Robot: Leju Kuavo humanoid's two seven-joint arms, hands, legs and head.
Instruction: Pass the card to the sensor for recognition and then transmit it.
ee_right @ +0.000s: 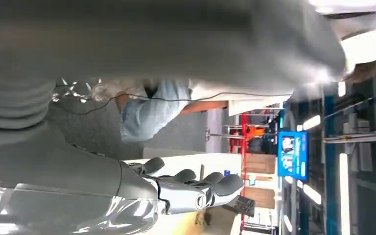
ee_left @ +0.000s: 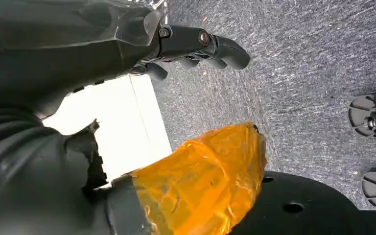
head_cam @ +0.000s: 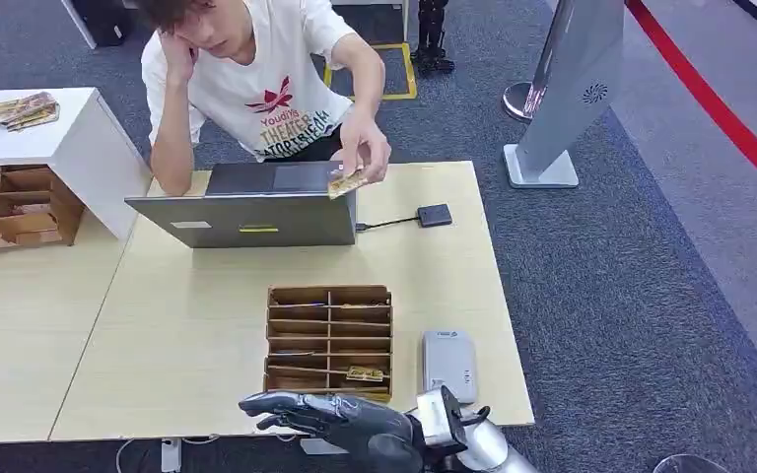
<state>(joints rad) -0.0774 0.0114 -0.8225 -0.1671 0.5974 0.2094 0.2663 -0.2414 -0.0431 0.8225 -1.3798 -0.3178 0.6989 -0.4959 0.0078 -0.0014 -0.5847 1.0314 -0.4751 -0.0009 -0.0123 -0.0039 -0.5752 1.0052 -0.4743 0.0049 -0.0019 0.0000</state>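
Observation:
A person at the far side of the table holds a yellowish card (head_cam: 347, 183) over the laptop (head_cam: 256, 209). Another card (head_cam: 364, 373) lies in a lower slot of the wooden organizer (head_cam: 328, 337). A grey sensor box (head_cam: 449, 363) lies flat just right of the organizer. My right hand (head_cam: 325, 414) hovers at the table's near edge in front of the organizer, fingers stretched out leftward and empty; the right wrist view shows the same right hand (ee_right: 191, 188) holding nothing. My left hand (ee_left: 196, 44) hangs over the carpet, its thumb (ee_left: 205, 181) wrapped in orange tape, fingers empty.
A small black device (head_cam: 435, 215) is cabled to the laptop. A white cabinet (head_cam: 49, 138) with a second wooden organizer (head_cam: 20, 205) stands at the left. A grey kiosk stand (head_cam: 572, 89) is on the carpet at the right. Office chair wheels (ee_left: 372, 117) are near my left hand.

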